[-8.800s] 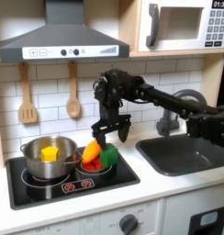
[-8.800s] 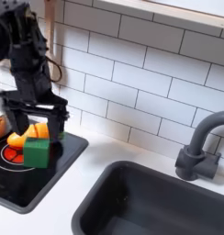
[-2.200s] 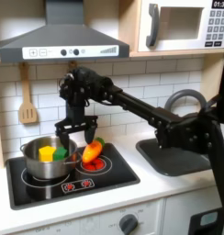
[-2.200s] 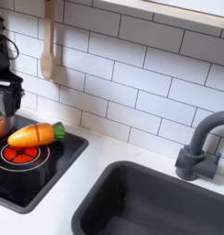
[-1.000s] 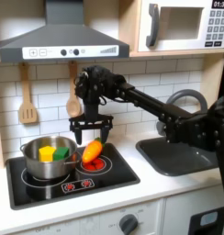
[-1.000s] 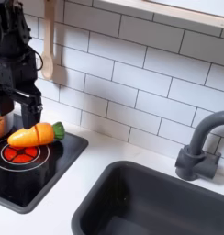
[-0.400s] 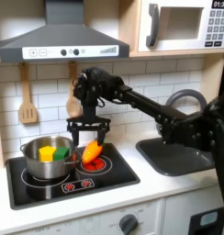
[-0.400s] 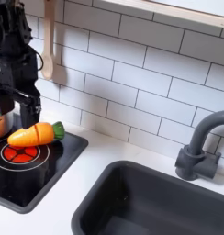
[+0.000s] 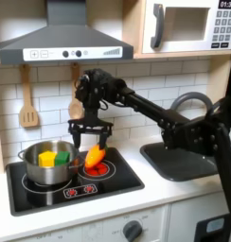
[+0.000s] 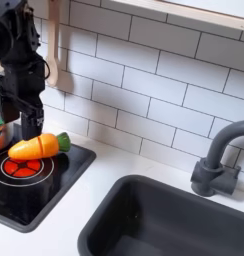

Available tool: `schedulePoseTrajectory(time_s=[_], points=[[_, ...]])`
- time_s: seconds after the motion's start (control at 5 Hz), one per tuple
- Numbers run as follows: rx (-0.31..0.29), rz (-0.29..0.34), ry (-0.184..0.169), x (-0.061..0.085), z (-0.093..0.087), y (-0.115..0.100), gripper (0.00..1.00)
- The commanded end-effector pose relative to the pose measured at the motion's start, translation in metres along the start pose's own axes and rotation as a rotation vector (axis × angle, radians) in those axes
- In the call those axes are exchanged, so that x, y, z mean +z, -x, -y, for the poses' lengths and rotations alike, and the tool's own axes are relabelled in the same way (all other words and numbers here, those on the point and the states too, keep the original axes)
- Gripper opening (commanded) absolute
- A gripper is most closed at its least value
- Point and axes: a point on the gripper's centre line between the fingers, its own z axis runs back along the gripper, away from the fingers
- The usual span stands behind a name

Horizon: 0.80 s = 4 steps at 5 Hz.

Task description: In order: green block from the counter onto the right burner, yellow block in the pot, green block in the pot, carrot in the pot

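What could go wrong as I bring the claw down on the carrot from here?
1. The carrot lies tilted on the right burner, so closing on its tapered body could squeeze it out sideways.
2. The open claw hangs close to the pot rim; one finger may clip it and shift the pot.
3. The yellow block and green block already take up space, so the long carrot may end up propped on the rim.

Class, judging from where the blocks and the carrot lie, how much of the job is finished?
Done: the yellow block and green block sit in the pot. In hand: the open gripper hangs just above the carrot, which lies on the right burner. Left: grasping the carrot and putting it in the pot.
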Motion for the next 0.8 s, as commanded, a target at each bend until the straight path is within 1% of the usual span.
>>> schedulePoseTrajectory(time_s=[0.0, 0.2, 0.4, 0.6], points=[[-0.014, 0.019, 0.0, 0.005, 0.0, -0.001, 1.0], [-0.036, 0.027, -0.005, 0.008, 0.004, -0.003, 1.0], [-0.054, 0.015, -0.007, 0.002, 0.006, -0.004, 1.0], [-0.048, 0.017, -0.025, 0.002, 0.012, -0.005, 1.0]])
